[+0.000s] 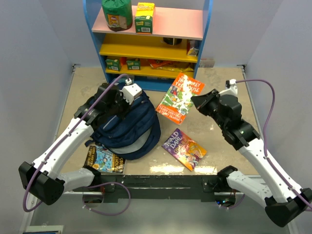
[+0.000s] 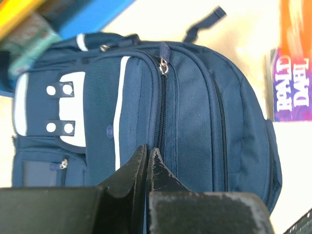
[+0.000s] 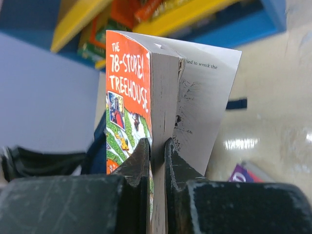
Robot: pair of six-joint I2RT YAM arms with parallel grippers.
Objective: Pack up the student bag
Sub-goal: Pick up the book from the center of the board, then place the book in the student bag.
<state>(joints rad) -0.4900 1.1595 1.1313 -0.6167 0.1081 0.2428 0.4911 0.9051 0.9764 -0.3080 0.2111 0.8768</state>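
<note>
The student bag (image 1: 130,127), navy with grey-white patches, lies in the left middle of the table with its main compartment open. It fills the left wrist view (image 2: 195,112). My left gripper (image 1: 126,107) holds up the bag's front fabric. Its jaws (image 2: 147,151) are shut on the fabric. My right gripper (image 1: 196,101) is shut on the orange "78-Storey Treehouse" book (image 1: 179,97), holding it off the table right of the bag. In the right wrist view the jaws (image 3: 157,144) pinch the book's page block (image 3: 129,97), with one page splayed outside.
A purple Roald Dahl book (image 1: 184,148) lies flat right of the bag, also in the left wrist view (image 2: 292,92). A dark-covered book (image 1: 103,159) lies at the bag's near left. A blue shelf unit (image 1: 146,34) with boxes stands at the back.
</note>
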